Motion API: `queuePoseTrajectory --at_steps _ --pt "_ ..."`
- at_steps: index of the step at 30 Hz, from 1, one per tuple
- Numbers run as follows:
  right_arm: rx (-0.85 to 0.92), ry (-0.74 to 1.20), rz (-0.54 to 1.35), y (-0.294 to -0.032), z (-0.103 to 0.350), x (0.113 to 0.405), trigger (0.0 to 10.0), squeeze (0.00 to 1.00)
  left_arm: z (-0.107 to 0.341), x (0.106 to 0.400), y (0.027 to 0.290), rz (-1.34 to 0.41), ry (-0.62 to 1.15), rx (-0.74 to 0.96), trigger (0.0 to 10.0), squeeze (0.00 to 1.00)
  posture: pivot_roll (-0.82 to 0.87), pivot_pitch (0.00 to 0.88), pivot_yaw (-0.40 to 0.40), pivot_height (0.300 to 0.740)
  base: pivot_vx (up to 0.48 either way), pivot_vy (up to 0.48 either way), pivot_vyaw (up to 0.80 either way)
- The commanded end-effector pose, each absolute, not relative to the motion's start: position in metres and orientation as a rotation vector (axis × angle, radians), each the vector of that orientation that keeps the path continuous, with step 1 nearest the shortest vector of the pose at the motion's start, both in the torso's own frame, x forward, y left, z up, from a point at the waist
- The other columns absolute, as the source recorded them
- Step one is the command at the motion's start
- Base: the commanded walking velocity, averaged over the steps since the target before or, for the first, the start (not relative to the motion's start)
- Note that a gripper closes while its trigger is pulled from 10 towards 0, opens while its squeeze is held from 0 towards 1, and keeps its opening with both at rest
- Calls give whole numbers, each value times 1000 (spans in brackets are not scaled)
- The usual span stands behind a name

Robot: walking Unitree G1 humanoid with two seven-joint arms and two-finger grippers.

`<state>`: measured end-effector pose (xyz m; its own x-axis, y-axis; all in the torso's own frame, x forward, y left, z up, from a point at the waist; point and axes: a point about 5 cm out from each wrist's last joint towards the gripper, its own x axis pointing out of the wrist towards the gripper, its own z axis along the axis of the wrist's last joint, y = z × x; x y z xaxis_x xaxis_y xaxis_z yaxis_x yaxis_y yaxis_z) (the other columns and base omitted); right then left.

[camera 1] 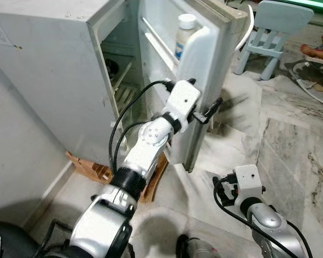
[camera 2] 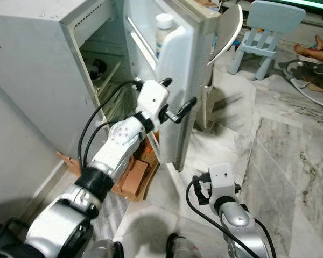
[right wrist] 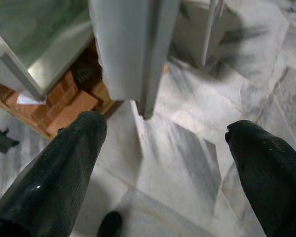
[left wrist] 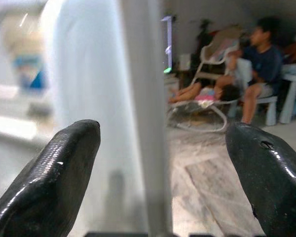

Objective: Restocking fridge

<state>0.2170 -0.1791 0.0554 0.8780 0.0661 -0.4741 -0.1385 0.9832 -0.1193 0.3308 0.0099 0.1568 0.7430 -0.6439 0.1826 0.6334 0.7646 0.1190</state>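
A small grey fridge (camera 1: 54, 70) stands with its door (camera 1: 196, 70) swung open. A white bottle with a blue label (camera 1: 184, 33) sits in the door's upper shelf. My left gripper (camera 1: 207, 91) is raised at the door's free edge and is open. In the left wrist view the door edge (left wrist: 143, 123) runs between its two black fingers (left wrist: 64, 163), and I cannot tell if they touch it. My right gripper (right wrist: 165, 128) hangs low and open above the marble floor (right wrist: 187, 163), near the door's bottom corner (right wrist: 145, 106), with nothing between its fingers.
Bricks and wood (camera 2: 132, 177) prop the fridge off the floor. A dark pot (camera 1: 112, 69) sits on an inner shelf. A blue child's chair (camera 1: 269, 27) and a person's feet (camera 1: 318, 49) are at the far right. A seated person (left wrist: 259, 69) shows beyond the door.
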Motion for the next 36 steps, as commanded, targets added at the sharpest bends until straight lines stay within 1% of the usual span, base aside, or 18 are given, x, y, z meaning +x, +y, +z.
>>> queuePoseTrajectory --at_steps 1,2,5,6,7,10,11,12,15,18,19,25,28,29,31,35,36 --pt "-167 477 112 -180 56 219 10000 0 153 330 22 -662 -210 44 10000 0 1 70 16 740 0 -439 0" --pt "-176 459 126 -177 58 222 10000 0 143 327 40 -613 -191 49 10000 0 0 66 18 740 0 -431 0" --pt "-175 450 126 -175 59 226 10000 0 128 319 72 -514 -152 67 10000 0 4 64 15 740 0 -425 0" --pt "-172 449 118 -175 59 228 10000 0 122 314 87 -468 -132 82 10000 0 10 63 11 740 244 -412 0" --pt "-172 449 116 -176 59 228 10000 0 121 313 89 -460 -128 86 10000 0 10 63 11 740 244 -412 0" --pt "-172 440 122 -174 59 233 10000 0 109 302 113 -393 -85 108 10000 0 26 62 -1 740 280 -387 -800" --pt "-176 436 128 -173 59 234 10000 0 107 299 117 -387 -77 113 10000 0 26 62 -1 740 296 -375 -800" --pt "-179 431 132 -172 60 236 10000 0 107 300 118 -384 -74 118 10000 0 32 79 -6 740 386 -281 -800" --pt "-182 419 138 -171 61 240 10000 0 107 301 119 -375 -70 139 10000 0 35 69 -7 740 419 -94 -665" --pt "-182 407 136 -170 63 242 10000 0 108 305 120 -350 -67 166 10000 0 32 66 -4 740 465 0 0" --pt "-184 398 134 -170 63 243 10000 0 109 313 124 -288 -43 193 10000 0 26 66 1 740 480 0 0" --pt "-183 378 127 -169 65 243 10000 0 107 335 132 -173 10 222 10000 0 13 61 8 740 480 0 0" --pt "-182 364 124 -169 67 243 10000 0 108 345 134 -118 20 264 10000 0 5 59 12 740 480 0 0" --pt "-181 359 124 -168 68 243 10000 0 109 352 139 -61 48 270 10000 0 -1 58 16 740 480 0 0" --pt "-181 357 124 -168 68 243 10000 0 110 357 143 -16 67 261 10000 0 -3 58 16 740 472 0 0" --pt "-179 351 120 -168 68 243 10000 0 117 365 141 -20 51 274 10000 0 -4 58 20 740 472 0 0" --pt "-178 351 120 -168 68 243 10000 0 119 367 135 -49 37 257 10000 0 -4 58 21 740 480 0 0"
